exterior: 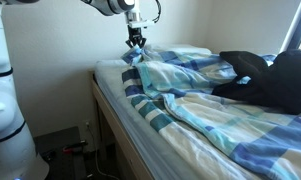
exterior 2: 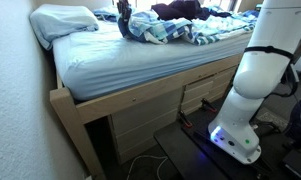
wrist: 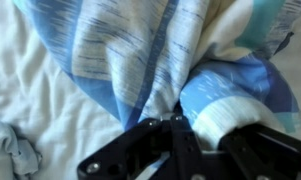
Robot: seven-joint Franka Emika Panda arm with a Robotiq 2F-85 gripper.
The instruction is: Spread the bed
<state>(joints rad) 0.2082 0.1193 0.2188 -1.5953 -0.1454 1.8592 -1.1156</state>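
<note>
The wooden-framed bed [exterior 2: 100, 100] has a white quilted sheet [exterior 2: 120, 60] and a white pillow [exterior 2: 65, 20]. The blue, light-blue and white striped blanket [exterior: 205, 105] lies crumpled over it and shows bunched in an exterior view [exterior 2: 175, 30]. My gripper [exterior: 136, 44] is shut on a fold of the blanket's edge and lifts it above the mattress; it also shows in an exterior view [exterior 2: 123, 17]. In the wrist view the black fingers [wrist: 178, 125] pinch the striped blanket [wrist: 140, 50] over the white sheet [wrist: 30, 90].
A black bundle of cloth [exterior: 265, 78] lies on the far part of the bed, also in an exterior view [exterior 2: 178, 10]. The robot's white base [exterior 2: 252, 90] stands beside the bed. White walls flank the bed. Drawers [exterior 2: 205, 90] sit under the frame.
</note>
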